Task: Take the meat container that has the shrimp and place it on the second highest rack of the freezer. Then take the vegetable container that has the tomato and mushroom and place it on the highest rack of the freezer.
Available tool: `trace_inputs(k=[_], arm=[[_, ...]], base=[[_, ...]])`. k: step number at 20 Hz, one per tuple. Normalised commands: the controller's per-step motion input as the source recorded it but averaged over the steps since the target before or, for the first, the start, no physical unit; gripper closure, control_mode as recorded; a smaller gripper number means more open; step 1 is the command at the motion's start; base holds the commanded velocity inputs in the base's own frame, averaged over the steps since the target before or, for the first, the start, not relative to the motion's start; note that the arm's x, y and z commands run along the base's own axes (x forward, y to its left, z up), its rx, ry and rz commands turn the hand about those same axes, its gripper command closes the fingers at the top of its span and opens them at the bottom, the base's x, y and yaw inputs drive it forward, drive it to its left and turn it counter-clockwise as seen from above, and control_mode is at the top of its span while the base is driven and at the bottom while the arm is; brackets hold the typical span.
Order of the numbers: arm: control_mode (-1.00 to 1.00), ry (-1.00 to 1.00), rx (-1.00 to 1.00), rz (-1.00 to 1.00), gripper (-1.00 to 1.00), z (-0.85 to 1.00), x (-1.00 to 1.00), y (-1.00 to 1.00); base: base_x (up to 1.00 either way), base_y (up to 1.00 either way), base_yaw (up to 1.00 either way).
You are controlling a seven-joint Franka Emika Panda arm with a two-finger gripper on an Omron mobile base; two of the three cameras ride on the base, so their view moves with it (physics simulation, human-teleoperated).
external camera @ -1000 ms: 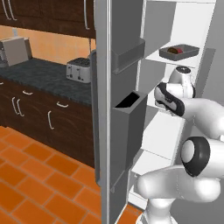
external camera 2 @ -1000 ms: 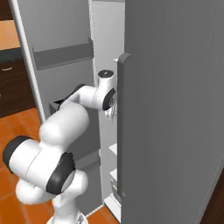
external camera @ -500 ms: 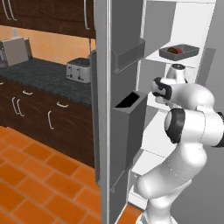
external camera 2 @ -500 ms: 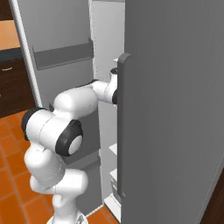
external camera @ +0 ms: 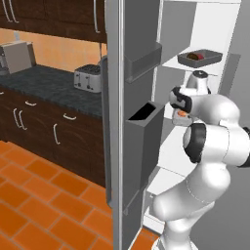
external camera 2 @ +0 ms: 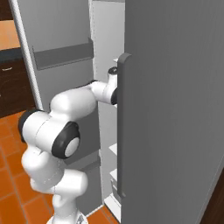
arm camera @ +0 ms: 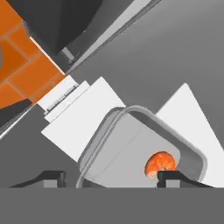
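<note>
The fingers (arm camera: 111,177) stand apart, one dark tip outside the left rim of the meat container (arm camera: 131,148) and the other over its inside, so the tray is not between them. In the hand view the meat container is a shallow grey metal tray with rounded corners and a thin raised rim; its floor is bare and pale apart from the shrimp (arm camera: 159,163), a small curled orange-pink piece that sits just beside one finger tip. The tray is tipped and hangs out past the front edge of a white shelf (arm camera: 74,120) of the freezer (external camera: 141,63), with the orange floor tiles (arm camera: 26,65) showing beyond it.

From the left base view the gripper (external camera: 181,113) reaches into the open freezer, one shelf below the top one, and an orange speck of the shrimp (external camera: 181,114) shows at the hand. Just beside it, on the inside of the open door, hangs a dark grey door bin (external camera: 146,122).

Farther up, on the highest shelf of the freezer, stands the vegetable container (external camera: 199,57), a like grey tray carrying a dark-red tomato (external camera: 195,56) and a brown mushroom (external camera: 200,55) close together.

Well to the side of the freezer, a toaster (external camera: 88,78) sits on the dark tabletop (external camera: 44,83) above brown cabinets.
</note>
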Motion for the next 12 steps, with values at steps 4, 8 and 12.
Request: trace_inputs(k=[4,8,12], arm=[[-1.00,-0.17,-0.07,0.13,-1.00,0.17,-1.00,0.35],[-1.00,0.00,-0.11,0.12,-1.00,0.26,-1.00,0.71],[-1.00,0.02,-0.06,0.10,-1.00,0.57,-1.00,0.58]], base=[[0.00,0.00,0.00],[0.00,0.00,0.00],[0.00,0.00,0.00]])
